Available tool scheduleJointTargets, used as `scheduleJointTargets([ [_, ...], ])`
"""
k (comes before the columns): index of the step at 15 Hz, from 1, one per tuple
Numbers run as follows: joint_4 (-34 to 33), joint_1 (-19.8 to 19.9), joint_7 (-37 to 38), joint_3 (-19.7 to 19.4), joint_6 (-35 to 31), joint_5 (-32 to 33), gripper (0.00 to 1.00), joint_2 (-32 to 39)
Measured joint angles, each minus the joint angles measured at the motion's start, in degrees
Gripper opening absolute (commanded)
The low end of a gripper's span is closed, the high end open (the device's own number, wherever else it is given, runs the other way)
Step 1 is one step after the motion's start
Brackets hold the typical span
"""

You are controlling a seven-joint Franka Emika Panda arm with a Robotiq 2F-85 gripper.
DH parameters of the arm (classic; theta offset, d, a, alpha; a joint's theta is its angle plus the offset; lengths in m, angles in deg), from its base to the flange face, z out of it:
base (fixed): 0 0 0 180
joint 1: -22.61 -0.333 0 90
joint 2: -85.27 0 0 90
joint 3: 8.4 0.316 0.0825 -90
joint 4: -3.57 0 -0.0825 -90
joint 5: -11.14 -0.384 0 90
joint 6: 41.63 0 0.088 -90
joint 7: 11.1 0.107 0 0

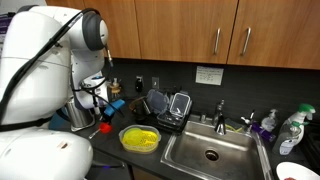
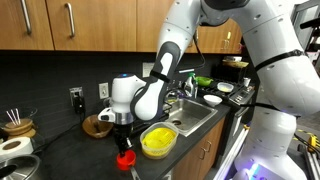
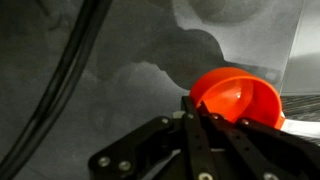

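The arm's fingers are pinching the near rim of a red cup, pressing almost together on it in the wrist view; the cup is hanging upright directly below the wrist, low over the dark bench; whether it is touching the bench cannot be told; it is sitting just beside a yellow bowl; the bowl is lying between the cup and the steel sink; a dish rack is standing behind the bowl, near the wall.
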Motion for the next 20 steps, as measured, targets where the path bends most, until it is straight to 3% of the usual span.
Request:
scheduleJointTargets([
  [5,4.2,1.0,1.7,0.1,-2.0,-0.1,0.01,-4.3],
  [9,7.2,4.2,1.6,0.9,-5.6,-1.2,0.01,-6.4],
  [15,11.4,12.4,1.0,5.4,-12.4,-3.1,0.01,-7.5],
  [20,14.4,21.4,0.8,11.7,-16.6,-3.3,0.01,-7.5],
])
